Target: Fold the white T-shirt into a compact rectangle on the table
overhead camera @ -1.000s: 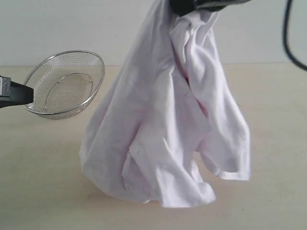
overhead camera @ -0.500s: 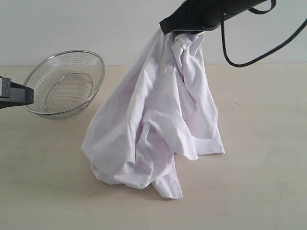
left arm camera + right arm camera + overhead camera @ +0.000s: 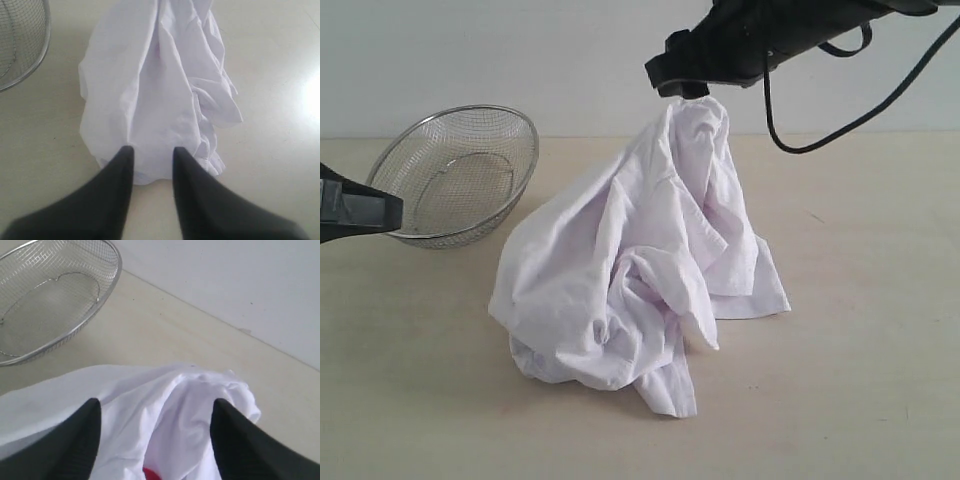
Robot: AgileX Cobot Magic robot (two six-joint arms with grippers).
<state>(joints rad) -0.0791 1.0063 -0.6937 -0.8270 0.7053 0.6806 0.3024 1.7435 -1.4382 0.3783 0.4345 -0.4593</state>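
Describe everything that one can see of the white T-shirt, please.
The white T-shirt is a crumpled heap of thin, wrinkled cloth lying on the table. It rises to a peak just under the right gripper, whose jaws stand wide open on either side of that peak. A small patch of red shows in one fold. The mesh bowl stands beside it, apart.
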